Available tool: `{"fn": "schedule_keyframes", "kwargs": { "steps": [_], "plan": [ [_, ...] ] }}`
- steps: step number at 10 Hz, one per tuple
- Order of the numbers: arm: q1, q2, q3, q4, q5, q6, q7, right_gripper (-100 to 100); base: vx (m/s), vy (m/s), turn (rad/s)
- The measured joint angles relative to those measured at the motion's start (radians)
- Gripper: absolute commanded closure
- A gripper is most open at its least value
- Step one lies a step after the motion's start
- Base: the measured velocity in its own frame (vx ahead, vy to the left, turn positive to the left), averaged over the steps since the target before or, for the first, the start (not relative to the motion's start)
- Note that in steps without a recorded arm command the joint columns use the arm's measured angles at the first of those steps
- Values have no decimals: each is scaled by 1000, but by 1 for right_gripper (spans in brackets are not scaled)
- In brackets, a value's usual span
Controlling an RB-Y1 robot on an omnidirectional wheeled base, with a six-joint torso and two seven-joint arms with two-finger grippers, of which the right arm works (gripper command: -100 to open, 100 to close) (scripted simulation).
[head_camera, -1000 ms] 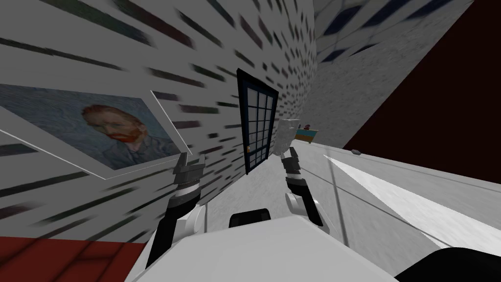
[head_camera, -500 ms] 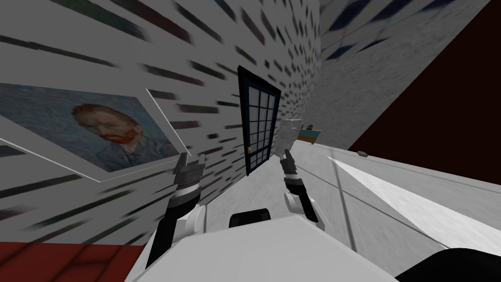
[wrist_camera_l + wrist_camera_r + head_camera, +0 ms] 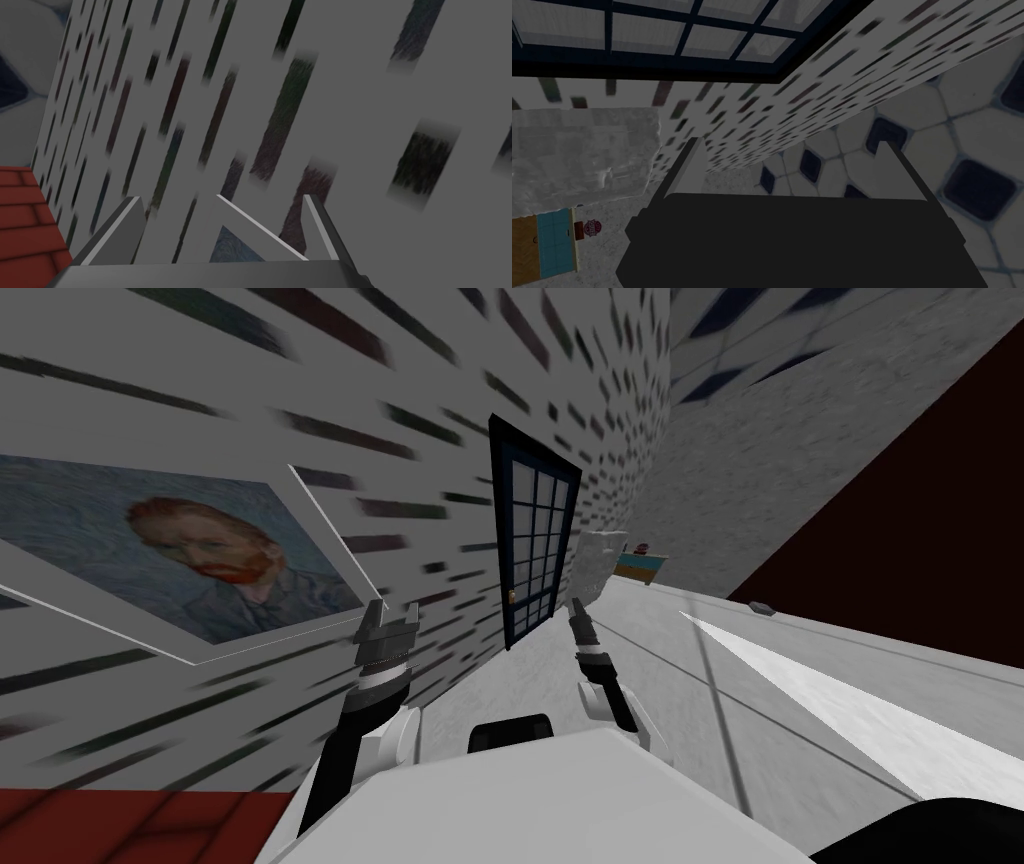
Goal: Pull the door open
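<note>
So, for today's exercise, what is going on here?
A two-armed robot stands short of a dark blue glazed door in a speckled wall. Neither arm holds anything: the left gripper has its fingers open near a framed portrait, and the right gripper is open too, not touching the door, which looks shut.

The head camera, rolled, looks down and forward along the dashed wall (image 3: 420,438), with the glazed door (image 3: 533,543) at 12 o'clock. The left wrist camera faces that wall closely, sharing the portrait frame (image 3: 250,232). The right wrist camera shares the door's panes.
</note>
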Motion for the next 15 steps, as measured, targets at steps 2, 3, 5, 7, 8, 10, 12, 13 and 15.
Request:
{"fn": "schedule_keyframes", "kwargs": {
  "steps": [2,3,5,7,8,10,12,13,15],
  "plan": [
    [-11,-8,1,48,18,-14,51,-100,105,-18,68],
    [-23,-13,-1,76,27,-21,78,-100,60,-4,19],
    [-38,-19,-4,120,37,-33,111,-100,65,-9,49],
    [-51,-29,-7,178,55,-56,162,-100,72,-14,54],
    [-60,-31,-8,195,60,-58,180,-100,57,-20,44],
    [-78,-35,-9,251,77,-76,227,-100,88,-16,75],
    [-92,-44,-12,295,91,-88,271,-100,54,-19,29],
    [-98,-41,-11,323,101,-98,297,-100,78,-13,73],
    [-118,-43,-12,374,116,-114,346,-100,56,-15,46]
  ]
}}
